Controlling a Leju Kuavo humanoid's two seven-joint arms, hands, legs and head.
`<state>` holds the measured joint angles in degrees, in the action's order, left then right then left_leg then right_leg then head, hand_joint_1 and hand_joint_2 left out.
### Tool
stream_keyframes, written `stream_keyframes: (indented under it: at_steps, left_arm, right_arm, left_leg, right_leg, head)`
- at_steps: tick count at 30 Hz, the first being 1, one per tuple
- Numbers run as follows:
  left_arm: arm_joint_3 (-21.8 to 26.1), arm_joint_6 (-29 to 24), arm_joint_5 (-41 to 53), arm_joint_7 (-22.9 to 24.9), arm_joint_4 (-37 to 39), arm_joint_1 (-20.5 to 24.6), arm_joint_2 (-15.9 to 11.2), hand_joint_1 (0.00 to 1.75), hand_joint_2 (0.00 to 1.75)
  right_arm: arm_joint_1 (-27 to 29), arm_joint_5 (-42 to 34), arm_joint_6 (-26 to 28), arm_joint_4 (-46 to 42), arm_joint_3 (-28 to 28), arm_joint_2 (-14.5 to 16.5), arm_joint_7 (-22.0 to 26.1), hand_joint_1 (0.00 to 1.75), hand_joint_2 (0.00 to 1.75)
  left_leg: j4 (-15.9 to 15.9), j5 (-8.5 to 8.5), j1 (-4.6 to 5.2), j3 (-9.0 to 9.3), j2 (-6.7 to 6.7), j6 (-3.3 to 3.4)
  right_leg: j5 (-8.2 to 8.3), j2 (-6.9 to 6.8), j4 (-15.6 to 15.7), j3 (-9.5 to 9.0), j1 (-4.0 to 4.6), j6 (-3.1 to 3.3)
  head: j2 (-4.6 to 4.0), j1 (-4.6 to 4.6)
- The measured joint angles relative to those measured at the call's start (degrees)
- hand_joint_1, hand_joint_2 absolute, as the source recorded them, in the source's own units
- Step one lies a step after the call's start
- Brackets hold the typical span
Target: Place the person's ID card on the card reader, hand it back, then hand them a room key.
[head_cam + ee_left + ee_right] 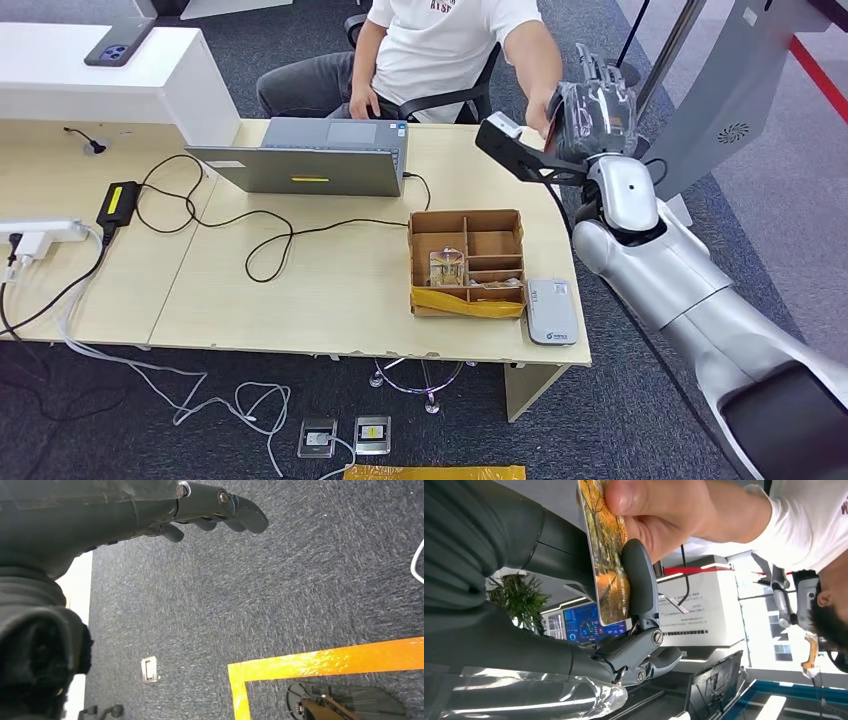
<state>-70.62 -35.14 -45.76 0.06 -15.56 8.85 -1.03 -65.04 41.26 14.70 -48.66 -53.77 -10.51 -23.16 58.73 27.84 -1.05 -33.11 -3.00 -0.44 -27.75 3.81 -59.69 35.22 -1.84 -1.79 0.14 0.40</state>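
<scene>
The card, printed with an orange and yellow landscape, stands on edge in your right wrist view. Your right hand pinches it between the thick grey thumb and a dark finger pressed flat on its face. The person's hand grips the same card at its far end, thumb on the edge, so both hands are on it at once.

From the head view, your right arm reaches up and forward past the right end of the desk, with the right hand raised, meeting the hand of the seated person in a white shirt.

On the desk below sit the white card reader at the right corner, a cardboard box with dividers touching its left side, and an open grey laptop farther left.

Your left hand hangs over grey carpet near a yellow tape line, its fingers loosely curved, spread and holding nothing.
</scene>
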Motion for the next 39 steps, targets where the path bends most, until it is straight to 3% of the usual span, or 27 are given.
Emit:
stream_keyframes:
  at_steps: [3, 4, 14, 20, 29, 33, 39]
  left_arm:
    - [-0.2, 0.9, 0.3, 0.3, 0.0, 0.0, -0.2, 0.00, 0.00]
    - [-0.2, 1.2, 0.4, 0.4, 0.0, 0.0, -0.3, 0.00, 0.00]
    - [-0.3, 2.4, 1.4, 1.2, 0.0, 0.2, -0.9, 0.00, 0.00]
    - [-0.3, 2.6, 1.6, 1.2, 0.0, 0.2, -1.0, 0.00, 0.00]
    - [-0.3, 2.6, 1.7, 1.2, 0.0, 0.2, -1.1, 0.00, 0.00]
    - [-0.3, 2.5, 1.2, 0.8, 0.0, 0.0, -1.1, 0.00, 0.00]
    - [-0.1, 1.7, 0.0, -0.5, 0.0, -1.1, -1.1, 0.00, 0.00]
  right_arm:
    - [0.0, -0.5, 1.2, 3.2, -0.6, 1.0, 0.5, 0.25, 1.75]
    - [0.0, -0.6, 1.5, 4.3, -0.8, 1.2, 0.6, 0.00, 1.75]
    - [0.7, -1.2, 5.6, 9.3, -2.2, 1.6, 0.1, 0.00, 1.75]
    - [1.9, -3.6, 11.1, 9.3, -1.8, 1.5, 1.7, 0.00, 1.75]
    - [3.0, -5.2, 12.9, 8.1, -0.8, 1.0, 3.7, 0.00, 1.75]
    - [6.1, -12.6, 14.9, 3.4, 1.1, 0.8, 9.8, 0.00, 1.75]
    - [15.9, -17.3, 7.9, -12.3, 3.6, -1.3, 11.6, 0.00, 1.75]
  left_leg:
    - [0.0, 0.00, -0.01, 0.01, 0.00, 0.00]
    - [0.0, 0.00, -0.01, 0.01, 0.00, -0.01]
    - [0.0, -0.01, 0.00, 0.02, 0.02, -0.01]
    - [0.0, 0.00, 0.00, 0.02, 0.04, -0.01]
    - [0.0, -0.01, 0.00, 0.03, 0.06, -0.01]
    - [0.0, 0.00, -0.02, 0.04, 0.06, -0.01]
    - [0.0, 0.04, -0.05, 0.04, 0.04, -0.03]
  right_leg:
    - [0.00, -0.01, 0.0, 0.00, 0.01, 0.00]
    - [0.00, -0.01, 0.0, 0.00, 0.01, 0.00]
    - [0.00, 0.02, 0.0, 0.02, 0.00, 0.00]
    - [0.00, 0.04, 0.0, 0.04, 0.01, 0.00]
    - [0.00, 0.04, 0.0, 0.02, 0.01, 0.00]
    - [0.00, 0.04, 0.0, 0.02, 0.02, 0.01]
    - [-0.05, 0.02, 0.0, 0.03, 0.06, 0.06]
  head:
    - [-0.01, 0.00]
    - [-0.01, 0.01]
    - [-0.01, 0.00]
    - [-0.01, 0.00]
    - [-0.01, 0.00]
    - [-0.01, 0.01]
    - [-0.01, 0.00]
